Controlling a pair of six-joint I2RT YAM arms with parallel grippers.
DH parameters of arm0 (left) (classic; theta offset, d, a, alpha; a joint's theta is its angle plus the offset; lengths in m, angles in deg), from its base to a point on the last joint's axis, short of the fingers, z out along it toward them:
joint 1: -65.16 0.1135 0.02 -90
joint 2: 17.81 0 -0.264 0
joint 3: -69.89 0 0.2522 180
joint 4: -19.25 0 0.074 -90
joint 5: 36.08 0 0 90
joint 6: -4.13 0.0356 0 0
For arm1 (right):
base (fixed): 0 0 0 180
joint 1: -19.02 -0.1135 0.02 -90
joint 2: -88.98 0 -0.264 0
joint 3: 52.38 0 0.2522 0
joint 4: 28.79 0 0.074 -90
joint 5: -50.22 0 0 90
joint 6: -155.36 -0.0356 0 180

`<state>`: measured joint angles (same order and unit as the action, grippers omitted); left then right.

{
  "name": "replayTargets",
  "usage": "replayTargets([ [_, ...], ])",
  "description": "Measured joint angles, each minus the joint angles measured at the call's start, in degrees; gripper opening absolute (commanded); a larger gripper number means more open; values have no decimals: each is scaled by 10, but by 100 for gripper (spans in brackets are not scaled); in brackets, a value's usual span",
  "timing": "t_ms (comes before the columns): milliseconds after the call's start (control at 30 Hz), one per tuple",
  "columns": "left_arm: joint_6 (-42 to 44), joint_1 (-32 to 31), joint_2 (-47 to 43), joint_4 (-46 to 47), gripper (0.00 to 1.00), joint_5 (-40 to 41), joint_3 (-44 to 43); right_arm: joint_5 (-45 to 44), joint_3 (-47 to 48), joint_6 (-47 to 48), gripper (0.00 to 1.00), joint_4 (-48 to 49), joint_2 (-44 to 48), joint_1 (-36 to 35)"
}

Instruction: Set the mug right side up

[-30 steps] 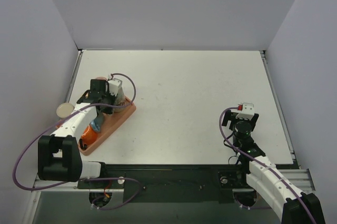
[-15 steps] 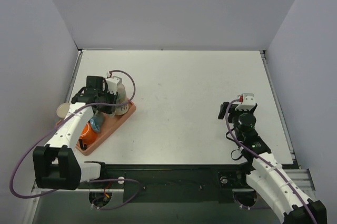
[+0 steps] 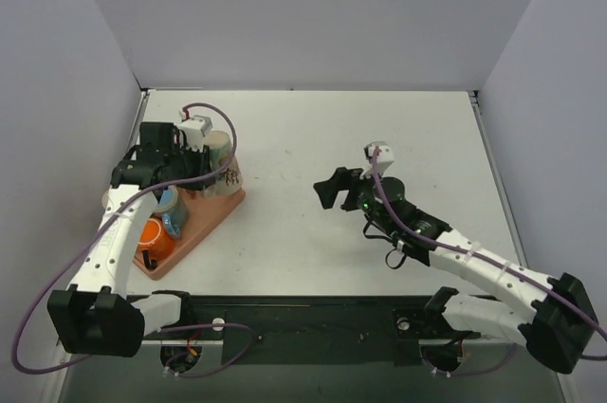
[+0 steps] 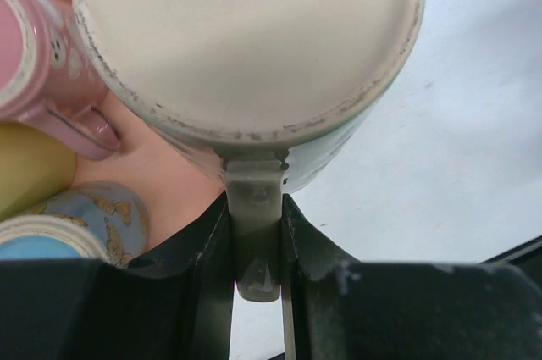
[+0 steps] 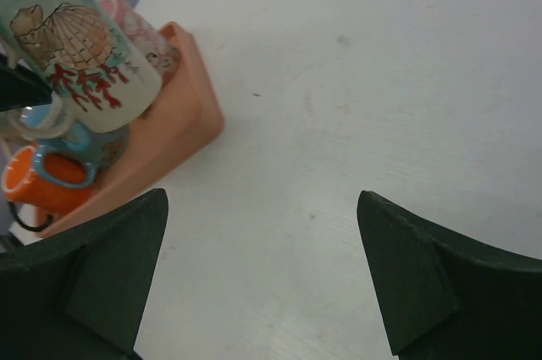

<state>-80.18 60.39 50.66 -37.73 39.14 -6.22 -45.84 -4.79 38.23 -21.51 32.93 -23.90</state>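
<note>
Top view: left gripper (image 3: pixel 202 160) grips the cream shell-printed ceramic mug (image 3: pixel 220 147), tilted at the salmon plastic tray's (image 3: pixel 211 214) far end; left wrist: fingers (image 4: pixel 207 292) clamp its handle, pink mug (image 4: pixel 34 63) adjacent; right wrist: right gripper (image 5: pixel 262 207), fingers spread, faces tray and orange mug (image 5: pixel 38 184).

My whole workspace is a plain white table (image 3: pixel 379 137), matte, with a few tiny scuffs and specks out in front of my right hand (image 3: pixel 334 191). Pale lilac-grey walls box it in. A side wall (image 3: pixel 57 90) runs close along the outside of my left hand (image 3: pixel 201 158), the opposite wall (image 3: pixel 560 81) stands well off past my right, and the back wall (image 3: pixel 313 14) closes the far edge ahead of both. Behind my hands, at the near edge, there's a dark rail (image 3: pixel 313 313). Lighting's soft and even, shadows faint.
</note>
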Motion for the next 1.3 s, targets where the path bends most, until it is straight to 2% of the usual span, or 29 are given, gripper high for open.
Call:
replayTargets([
  [167,-61,0,-18,-18,0,-91,-104,32,86,-102,99,94,-119,-49],
  [300,-102,-4,-44,-16,0,-160,-158,28,124,-158,99,188,-157,-67],
  [567,-196,-13,-58,-4,0,-242,-161,4,129,-254,92,388,-237,-105],
  [867,-266,-17,-57,47,0,-295,-150,-10,130,-279,84,455,-261,-121],
  [933,-275,-19,-58,58,0,-306,-134,-7,133,-276,79,461,-261,-123],
  [1000,-287,-21,-56,62,0,-312,-119,-4,140,-272,64,460,-261,-123],
  [1100,-307,-22,-54,86,0,-326,-110,-1,142,-270,49,466,-265,-123],
  [1300,-337,-24,-54,135,0,-349,-89,33,161,-272,11,488,-278,-124],
])
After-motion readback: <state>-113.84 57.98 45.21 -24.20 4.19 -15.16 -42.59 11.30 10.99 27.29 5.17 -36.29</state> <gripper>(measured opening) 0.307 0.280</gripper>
